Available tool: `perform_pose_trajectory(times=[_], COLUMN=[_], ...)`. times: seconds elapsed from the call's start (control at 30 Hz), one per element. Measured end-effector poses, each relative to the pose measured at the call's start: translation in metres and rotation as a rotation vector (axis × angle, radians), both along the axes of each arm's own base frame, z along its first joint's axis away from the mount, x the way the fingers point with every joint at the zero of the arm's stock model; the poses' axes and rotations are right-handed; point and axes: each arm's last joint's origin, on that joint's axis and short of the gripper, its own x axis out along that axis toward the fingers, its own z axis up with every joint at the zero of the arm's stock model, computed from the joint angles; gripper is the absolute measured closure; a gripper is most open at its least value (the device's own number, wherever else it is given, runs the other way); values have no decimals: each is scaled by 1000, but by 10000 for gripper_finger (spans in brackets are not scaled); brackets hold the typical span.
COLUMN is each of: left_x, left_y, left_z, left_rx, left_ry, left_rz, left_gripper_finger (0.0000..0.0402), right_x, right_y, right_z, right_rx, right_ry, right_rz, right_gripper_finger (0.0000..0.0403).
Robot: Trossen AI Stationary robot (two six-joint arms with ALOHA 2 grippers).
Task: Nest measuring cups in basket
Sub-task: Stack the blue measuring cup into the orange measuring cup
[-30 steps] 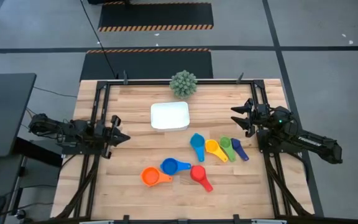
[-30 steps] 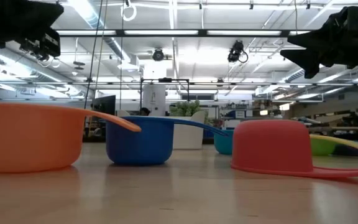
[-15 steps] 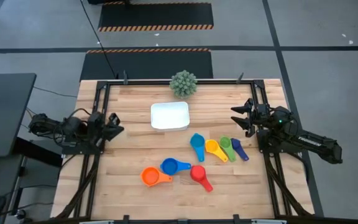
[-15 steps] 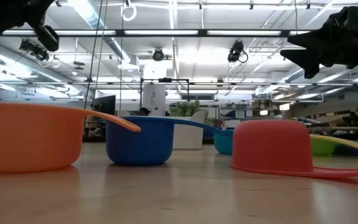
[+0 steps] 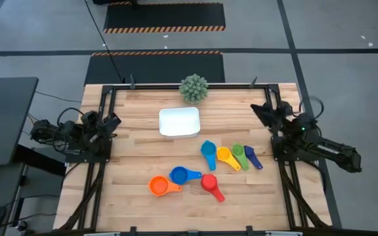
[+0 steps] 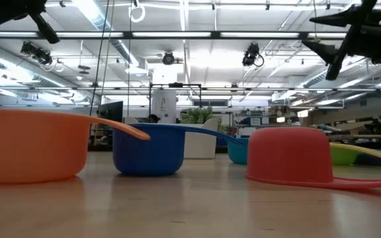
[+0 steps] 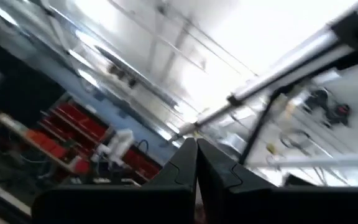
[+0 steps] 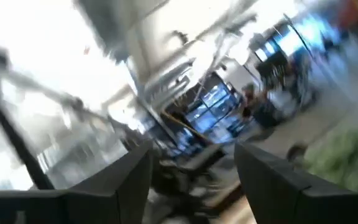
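Both arms have swung up: left pincer (image 5: 110,122) closed, right pincer (image 5: 262,111) spread open

Orange cup (image 6: 32,145) cut off by low view's edge.

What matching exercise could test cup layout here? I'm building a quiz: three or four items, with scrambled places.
Column one:
1. orange cup
2. red cup
3. dark purple-blue cup
4. basket

Column two:
A. last in the upper row of cups, nearest the right arm
B. just in front of the spiky green plant
C. last in the lower row, nearest the left arm
D. upside down, beside the blue cup

Pairs: 1-C, 2-D, 3-A, 4-B
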Motion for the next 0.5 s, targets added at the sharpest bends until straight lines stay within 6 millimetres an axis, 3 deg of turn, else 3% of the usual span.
perform_pose_trajectory(times=[0.13, 0.5], left_x=[-2, -2], left_y=[4, 9], left_z=[0, -3], left_rx=[-118, -232], left_ry=[-12, 36], left_rz=[66, 218], left_gripper_finger=[386, 386], right_x=[0, -1], right_y=[-1, -3], right_z=[-1, 0], right_rx=[199, 281], right_ry=[-69, -131], right_rz=[50, 21], right_gripper_finger=[169, 169])
